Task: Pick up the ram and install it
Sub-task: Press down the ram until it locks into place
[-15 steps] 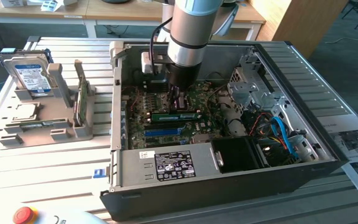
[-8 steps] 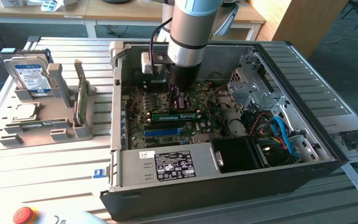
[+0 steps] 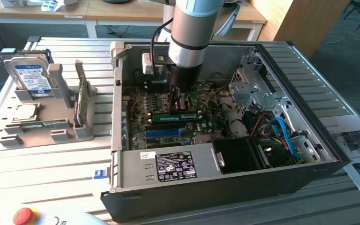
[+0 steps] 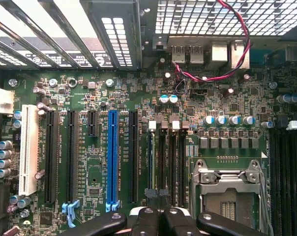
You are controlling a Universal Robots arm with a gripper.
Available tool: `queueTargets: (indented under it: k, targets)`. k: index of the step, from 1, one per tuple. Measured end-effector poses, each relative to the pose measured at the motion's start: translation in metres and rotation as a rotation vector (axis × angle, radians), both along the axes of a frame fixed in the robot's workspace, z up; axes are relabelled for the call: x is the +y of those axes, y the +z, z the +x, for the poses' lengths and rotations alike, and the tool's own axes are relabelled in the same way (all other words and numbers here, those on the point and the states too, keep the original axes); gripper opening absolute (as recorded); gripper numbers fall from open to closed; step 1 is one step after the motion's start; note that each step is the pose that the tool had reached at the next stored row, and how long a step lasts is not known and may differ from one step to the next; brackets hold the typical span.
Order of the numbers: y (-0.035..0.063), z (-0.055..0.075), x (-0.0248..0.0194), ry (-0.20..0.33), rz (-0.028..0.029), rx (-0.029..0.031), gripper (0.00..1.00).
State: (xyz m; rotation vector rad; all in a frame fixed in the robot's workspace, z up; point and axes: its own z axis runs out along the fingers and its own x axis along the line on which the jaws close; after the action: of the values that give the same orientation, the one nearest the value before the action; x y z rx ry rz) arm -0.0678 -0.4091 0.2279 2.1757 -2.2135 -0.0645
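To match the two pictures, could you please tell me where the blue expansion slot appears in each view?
Exterior view: the blue slot lies on the motherboard, between the gripper and the labelled power supply.
Wrist view: the blue slot runs among black slots, near the gripper.
Shared landmark: the gripper.
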Motion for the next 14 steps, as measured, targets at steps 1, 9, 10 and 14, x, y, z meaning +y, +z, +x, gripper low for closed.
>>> queueTargets:
  k: [1, 9, 10, 14]
  targets:
    - [-0.0001, 0.0, 0.0, 0.0, -0.0001, 0.0, 0.11]
    - [-0.002, 0.0, 0.0, 0.0, 0.0001, -0.0001, 0.11]
    - [-0.002, 0.0, 0.0, 0.0, 0.0001, -0.0001, 0.11]
    - [-0.0021, 0.0, 0.0, 0.0, 0.0001, -0.0001, 0.11]
